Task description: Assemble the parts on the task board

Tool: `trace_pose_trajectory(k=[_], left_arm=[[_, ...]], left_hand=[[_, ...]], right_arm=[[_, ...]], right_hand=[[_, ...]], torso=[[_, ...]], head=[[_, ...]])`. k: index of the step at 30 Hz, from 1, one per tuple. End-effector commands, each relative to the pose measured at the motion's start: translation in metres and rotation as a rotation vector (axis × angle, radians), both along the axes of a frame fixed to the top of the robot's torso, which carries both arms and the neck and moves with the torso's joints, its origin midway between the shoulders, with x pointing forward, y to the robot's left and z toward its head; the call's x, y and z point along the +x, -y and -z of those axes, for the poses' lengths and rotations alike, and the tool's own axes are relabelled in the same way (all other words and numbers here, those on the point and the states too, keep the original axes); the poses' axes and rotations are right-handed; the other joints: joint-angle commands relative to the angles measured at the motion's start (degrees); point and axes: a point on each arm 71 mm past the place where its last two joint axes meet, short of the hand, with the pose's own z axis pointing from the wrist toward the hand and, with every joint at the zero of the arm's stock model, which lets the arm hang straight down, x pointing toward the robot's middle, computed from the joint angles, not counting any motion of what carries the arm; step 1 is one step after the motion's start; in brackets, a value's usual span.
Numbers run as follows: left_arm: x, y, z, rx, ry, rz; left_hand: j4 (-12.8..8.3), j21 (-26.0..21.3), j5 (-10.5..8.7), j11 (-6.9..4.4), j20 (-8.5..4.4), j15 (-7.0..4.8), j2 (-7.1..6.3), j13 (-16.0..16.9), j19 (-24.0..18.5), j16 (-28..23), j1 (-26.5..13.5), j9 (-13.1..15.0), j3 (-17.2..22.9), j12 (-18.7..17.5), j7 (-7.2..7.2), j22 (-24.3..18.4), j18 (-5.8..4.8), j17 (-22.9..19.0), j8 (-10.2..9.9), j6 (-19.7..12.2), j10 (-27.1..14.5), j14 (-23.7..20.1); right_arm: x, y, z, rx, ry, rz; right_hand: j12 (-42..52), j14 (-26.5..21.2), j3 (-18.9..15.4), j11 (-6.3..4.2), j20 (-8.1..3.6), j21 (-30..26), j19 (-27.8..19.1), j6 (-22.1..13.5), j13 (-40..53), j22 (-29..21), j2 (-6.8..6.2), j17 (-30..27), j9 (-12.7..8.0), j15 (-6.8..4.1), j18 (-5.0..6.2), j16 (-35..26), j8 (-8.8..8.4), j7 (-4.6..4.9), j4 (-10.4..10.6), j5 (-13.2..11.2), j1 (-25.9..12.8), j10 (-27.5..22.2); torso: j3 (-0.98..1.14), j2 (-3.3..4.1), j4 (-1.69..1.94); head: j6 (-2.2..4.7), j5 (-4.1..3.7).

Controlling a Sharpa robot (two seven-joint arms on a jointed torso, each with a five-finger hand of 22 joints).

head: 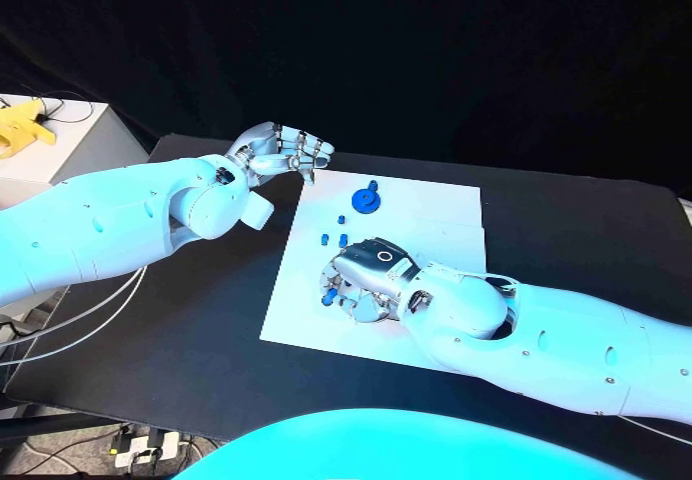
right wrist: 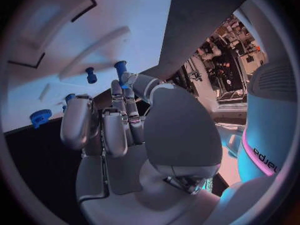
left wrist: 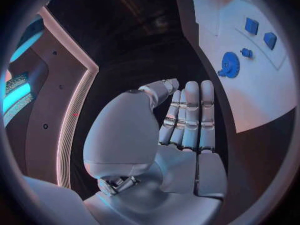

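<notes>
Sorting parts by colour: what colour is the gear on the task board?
Blue. The gear shows best in the left wrist view.

Left silver hand (left wrist: 181, 130) hovers empty over the black worktop (left wrist: 137, 60), fingers straight and together; beyond them, the white task board (left wrist: 262, 85) carries a round blue toothed gear (left wrist: 230, 64) and small blue parts (left wrist: 252, 25).

Black table (head: 577, 215), dark backdrop behind – white cabinet (head: 65, 150) at left, cables on floor.
</notes>
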Motion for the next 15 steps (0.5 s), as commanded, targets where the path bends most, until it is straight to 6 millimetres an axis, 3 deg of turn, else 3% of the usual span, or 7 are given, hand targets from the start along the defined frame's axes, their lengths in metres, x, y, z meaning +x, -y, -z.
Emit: trace_pose_trajectory(k=[1, 5, 8, 9, 12, 15], left_arm=[[-0.0003, 0.0024, -0.0007, -0.006, 0.002, 0.017], [-0.0002, 0.0022, -0.0007, -0.006, 0.002, 0.016], [-0.0002, 0.002, -0.0007, -0.006, 0.002, 0.015], [-0.0002, 0.002, -0.0007, -0.006, 0.001, 0.016], [-0.0003, 0.0021, -0.0005, -0.006, -0.001, 0.017], [-0.0005, 0.0026, 0.0, -0.004, -0.008, 0.024]], left_hand=[[-0.14, -0.21, 0.24, 0.07, 0.27, 0.23, -0.09, -0.06, 0.04, -0.34, -0.49, -0.05, -0.32, 0.04, 0.04, -0.05, 0.9, -0.07, 0.24, -0.5, -0.45, -0.19], [-0.14, -0.21, 0.24, 0.07, 0.27, 0.23, -0.09, -0.06, 0.04, -0.34, -0.49, -0.05, -0.32, 0.04, 0.04, -0.05, 0.9, -0.07, 0.24, -0.5, -0.45, -0.19], [-0.14, -0.21, 0.24, 0.07, 0.27, 0.23, -0.09, -0.06, 0.04, -0.34, -0.49, -0.05, -0.32, 0.04, 0.04, -0.05, 0.9, -0.07, 0.24, -0.5, -0.45, -0.19], [-0.1, -0.31, 0.26, 0.08, 0.3, 0.25, -0.05, -0.14, 0.04, -0.32, -0.53, -0.04, -0.42, 0.12, 0.04, -0.14, 0.91, -0.07, 0.31, -0.54, -0.57, -0.22], [0.05, -0.41, 0.22, 0.12, 0.35, 0.3, -0.13, -0.21, 0.02, -0.29, -0.77, -0.06, -0.62, 0.16, 0.07, -0.22, 0.89, -0.06, 0.3, -0.68, -0.68, -0.24], [0.03, -0.5, 0.35, 0.11, 0.36, 0.29, 0.02, -0.29, 0.05, -0.27, -0.65, -0.01, -0.6, 0.18, 0.04, -0.3, 0.92, -0.06, 0.47, -0.52, -0.86, -0.28]], right_arm=[[-0.0005, -0.0011, 0.0049, -0.027, -0.006, -0.012], [-0.0006, -0.0026, 0.0059, -0.015, -0.02, -0.03], [-0.0005, -0.0032, 0.0063, -0.002, -0.029, -0.042], [-0.0004, -0.0032, 0.0063, 0.002, -0.031, -0.046], [-0.0002, -0.0028, 0.006, 0.014, -0.031, -0.051], [0.0002, -0.0015, 0.0061, 0.017, -0.032, -0.051]], right_hand=[[-0.6, 1.54, 0.15, -2.11, -0.2, -0.82, -0.44, -0.72, 0.94, 2.19, 0.55, -0.64, 0.36, -0.13, -0.44, -0.48, 0.21, 0.42, -0.31, -0.04, -0.38, 2.2], [-2.86, 1.3, -1.06, -0.91, 0.52, -3.18, -1.28, -4.23, 0.44, 1.15, -0.84, -1.47, 0.13, 0.88, -0.13, -0.94, -1.29, 1.51, 0.45, 1.02, -3.23, -0.83], [-3.17, 0.91, -2.54, 0.65, 1.6, -8.11, -2.84, -8.24, -0.58, -1.25, -2.96, -2.66, -0.67, 2.17, 0.61, -1.53, -3.66, 3.06, 1.14, 0.91, -5.41, -5.08], [-3.22, -0.35, -3.31, 1.02, 1.93, -13.49, -4.59, -9.42, -0.96, -3.95, -3.53, -6.41, -0.94, 2.47, 1.52, -3.64, -4.39, 3.25, 1.25, 0.92, -5.8, -7.21], [-2.64, -2.31, -5.8, 1.23, 2.51, -19.59, -6.74, -11.25, -0.95, -7.15, -3.55, -10.51, -1.31, 2.77, 2.58, -6.19, -5.6, 3.12, 0.95, 0.98, -5.24, -11.2], [-2.15, -2.87, -7.26, 1.23, 2.61, -21.54, -7.25, -11.66, -0.87, -8.23, -3.1, -11.67, -1.37, 2.78, 2.86, -6.8, -5.91, 2.99, 0.77, 1.11, -4.61, -12.79]], torso=[[0.0, -0.05, 0.0], [0.01, -0.06, -0.03], [0.03, -0.05, -0.05], [0.02, -0.07, -0.06], [0.01, -0.06, -0.05], [0.05, -0.03, -0.04]], head=[[-0.01, -0.02], [-0.01, 0.05], [-0.01, 0.07], [-0.01, 0.08], [-0.01, 0.07], [-0.01, 0.13]])
